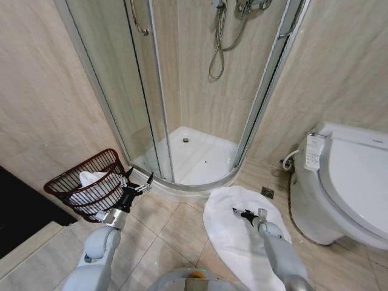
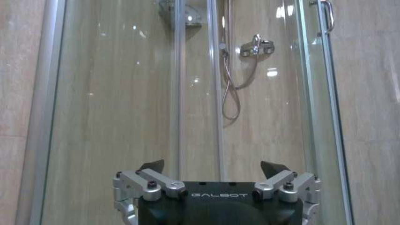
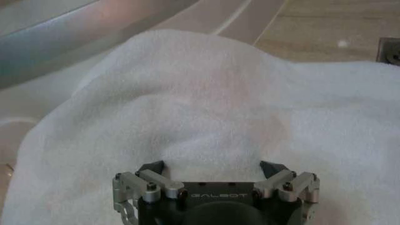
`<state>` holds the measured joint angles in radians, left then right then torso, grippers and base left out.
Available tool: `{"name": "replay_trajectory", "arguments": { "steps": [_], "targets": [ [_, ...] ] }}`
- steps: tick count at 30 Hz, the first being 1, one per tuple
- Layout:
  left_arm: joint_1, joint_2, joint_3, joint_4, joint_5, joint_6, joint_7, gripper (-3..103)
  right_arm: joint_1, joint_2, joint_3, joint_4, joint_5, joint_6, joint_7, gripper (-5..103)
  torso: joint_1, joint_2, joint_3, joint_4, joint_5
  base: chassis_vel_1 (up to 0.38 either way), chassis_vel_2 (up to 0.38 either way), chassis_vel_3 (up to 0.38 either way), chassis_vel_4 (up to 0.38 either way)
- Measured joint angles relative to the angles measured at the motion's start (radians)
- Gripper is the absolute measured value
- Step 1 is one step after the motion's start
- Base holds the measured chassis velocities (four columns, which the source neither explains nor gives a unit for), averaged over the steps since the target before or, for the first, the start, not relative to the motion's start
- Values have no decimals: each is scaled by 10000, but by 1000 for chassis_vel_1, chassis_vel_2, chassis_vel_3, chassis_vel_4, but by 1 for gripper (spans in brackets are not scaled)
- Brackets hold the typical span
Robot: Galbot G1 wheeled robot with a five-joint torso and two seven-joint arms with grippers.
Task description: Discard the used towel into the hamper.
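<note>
Right gripper (image 1: 241, 213), fingers spread, over white towel (image 1: 233, 233) on floor; left gripper (image 1: 140, 185) spread beside hamper (image 1: 85, 185).

Bare floor tiles (image 1: 176, 227) lie open between towel (image 1: 227, 233) and hamper (image 1: 91, 182) — toilet (image 1: 345, 188) crowds the right.

white towel (image 1: 233, 233) — dark reddish-brown openwork hamper (image 1: 85, 185) — beige floor tiles (image 1: 163, 227)
</note>
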<state>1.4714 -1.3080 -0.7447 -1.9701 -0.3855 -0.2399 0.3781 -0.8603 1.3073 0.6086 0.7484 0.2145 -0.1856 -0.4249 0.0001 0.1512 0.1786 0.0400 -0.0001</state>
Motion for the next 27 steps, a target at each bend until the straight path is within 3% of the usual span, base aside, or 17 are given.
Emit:
{"name": "replay_trajectory", "arguments": {
  "steps": [11, 22, 27],
  "targets": [
    [-202, -31, 158, 41, 13, 2, 2, 100, 58, 149, 44, -320, -281, 317, 73, 97, 0, 1, 1, 0, 1, 0, 0, 0, 0],
    [-216, 16, 162, 72, 6, -1, 30, 100, -10, 148, 133, -394, -287, 542, 197, 62, -1, 1, 1, 1, 2, 0, 0, 0, 0],
    [-219, 1, 172, 76, 6, -13, 34, 100, -28, 173, 183, -429, -262, 618, 272, 54, -1, 1, 1, 0, 1, 0, 0, 0, 0]
  ]
}}
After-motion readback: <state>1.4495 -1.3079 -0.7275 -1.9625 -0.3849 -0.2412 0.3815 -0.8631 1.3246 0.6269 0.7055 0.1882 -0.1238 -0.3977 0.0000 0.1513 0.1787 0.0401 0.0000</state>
